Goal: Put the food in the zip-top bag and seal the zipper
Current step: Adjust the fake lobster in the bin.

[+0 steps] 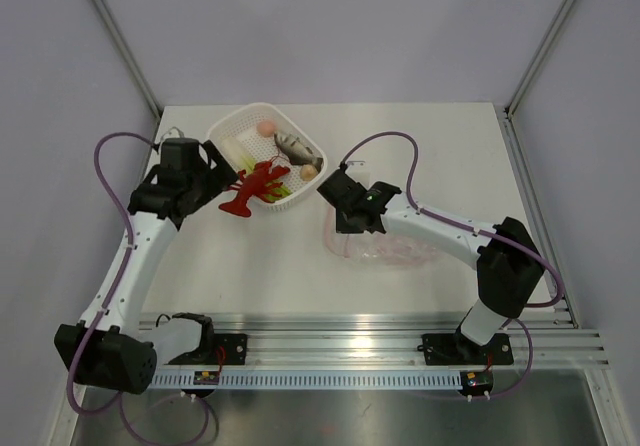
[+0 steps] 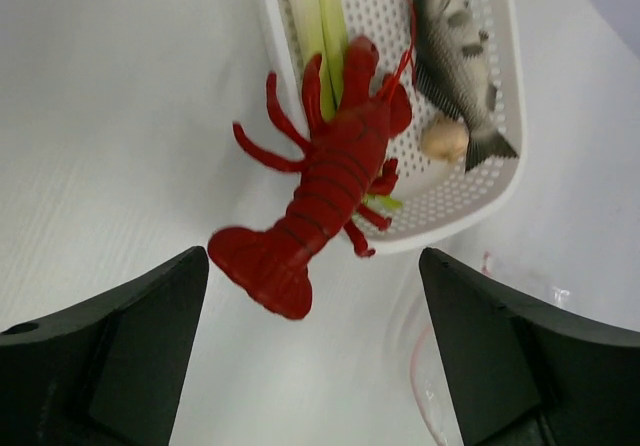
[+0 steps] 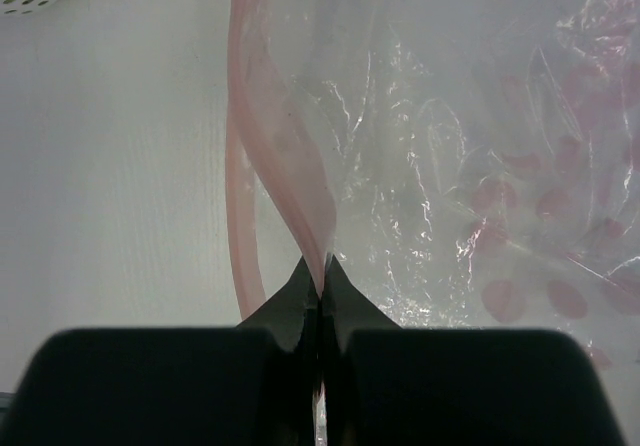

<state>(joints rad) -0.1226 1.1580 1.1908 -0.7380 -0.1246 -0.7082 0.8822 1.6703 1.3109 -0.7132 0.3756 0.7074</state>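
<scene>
White bench (image 1: 430, 146) w/ pale gray walls (image 1: 330, 26) around it. A white basket (image 1: 240, 112) w/ little holes sits at the back, a bit to the L. The red lobster (image 1: 258, 186) lies across the basket's near rim: claws inside, tail out over the bench. The gray fish (image 1: 298, 148) is inside the basket. 2 small peach balls (image 1: 265, 127) are in there too, one by the far rim, one by the fish's tail. A long green veg (image 2: 325, 26) lies in the basket under the lobster's claws.

The L end effector (image 2: 312, 266) is released, fingers wide apart. It hovers near the lobster's tail and holds nothing.

The clear bag (image 1: 395, 251) w/ pink spots lies on the bench w/ its mouth edge held up, near the basket, on the R. No food is in it. The R end effector (image 3: 320, 271) is clenched tight on the bag's mouth edge, right at the pink zipper (image 3: 243, 166). The bag's mouth points to the basket.
</scene>
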